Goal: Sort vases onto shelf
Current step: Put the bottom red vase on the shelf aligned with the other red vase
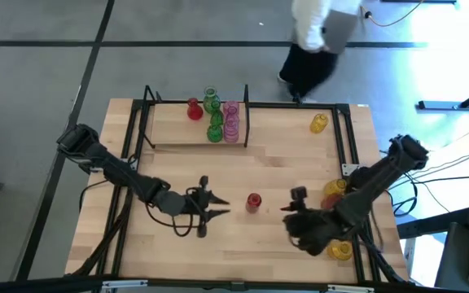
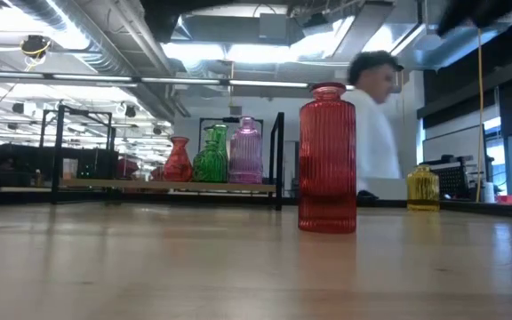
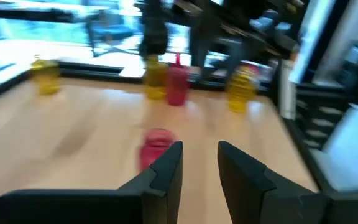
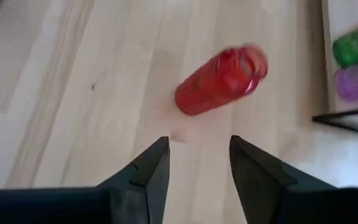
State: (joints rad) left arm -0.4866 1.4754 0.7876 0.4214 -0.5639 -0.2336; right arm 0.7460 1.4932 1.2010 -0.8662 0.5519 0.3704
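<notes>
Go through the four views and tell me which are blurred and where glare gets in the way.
High view: sharp on the table, with window glare washing the floor at upper right. Low view: red vase crisp, the person behind it smeared. Left wrist view: heavily motion-blurred all over. Right wrist view: the red vase slightly smeared, the wood grain clear.

we see a person [image 1: 314, 37] in a white top beyond the wooden table [image 1: 243, 236], by grey floor [image 1: 47, 81].
</notes>
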